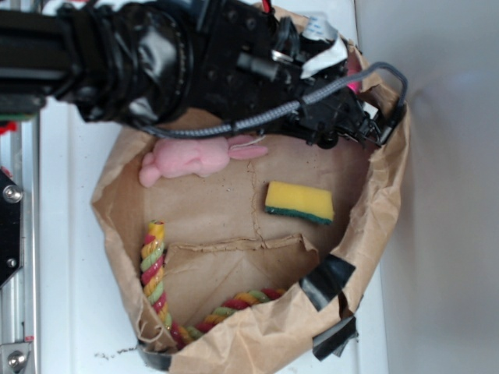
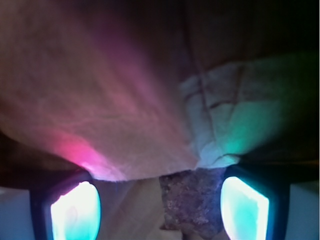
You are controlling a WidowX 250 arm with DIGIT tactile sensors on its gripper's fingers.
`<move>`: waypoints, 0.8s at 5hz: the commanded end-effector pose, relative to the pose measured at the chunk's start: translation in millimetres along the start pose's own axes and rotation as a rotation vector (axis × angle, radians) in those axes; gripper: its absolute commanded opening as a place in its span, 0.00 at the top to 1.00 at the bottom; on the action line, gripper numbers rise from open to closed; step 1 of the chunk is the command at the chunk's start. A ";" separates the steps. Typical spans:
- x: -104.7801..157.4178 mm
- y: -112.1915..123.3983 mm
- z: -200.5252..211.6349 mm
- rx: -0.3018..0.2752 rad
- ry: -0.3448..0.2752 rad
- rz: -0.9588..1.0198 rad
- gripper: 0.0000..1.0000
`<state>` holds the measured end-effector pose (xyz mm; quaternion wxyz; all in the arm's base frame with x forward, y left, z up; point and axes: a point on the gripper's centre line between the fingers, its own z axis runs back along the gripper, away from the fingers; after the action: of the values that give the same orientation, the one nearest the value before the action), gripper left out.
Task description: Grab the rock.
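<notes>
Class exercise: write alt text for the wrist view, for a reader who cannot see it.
A rough dark brown rock sits between two glowing teal gripper fingers, nearer the one at frame right. Crumpled brown paper, tinted pink and green by the glow, fills the view above.

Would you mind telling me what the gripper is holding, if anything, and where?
The rock sits between the gripper fingers, beside one pad; a firm hold cannot be told.
</notes>
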<state>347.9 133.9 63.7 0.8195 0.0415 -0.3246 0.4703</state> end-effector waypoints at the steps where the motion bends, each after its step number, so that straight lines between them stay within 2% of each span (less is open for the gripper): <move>1: 18.4 9.0 8.4 -0.007 -0.024 -0.028 0.00; 2: 17.7 11.3 9.4 -0.002 -0.002 -0.052 0.00; 4: 19.5 21.0 0.3 0.095 0.052 -0.116 0.00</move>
<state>332.6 135.9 43.9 0.8690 0.0837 -0.2406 0.4241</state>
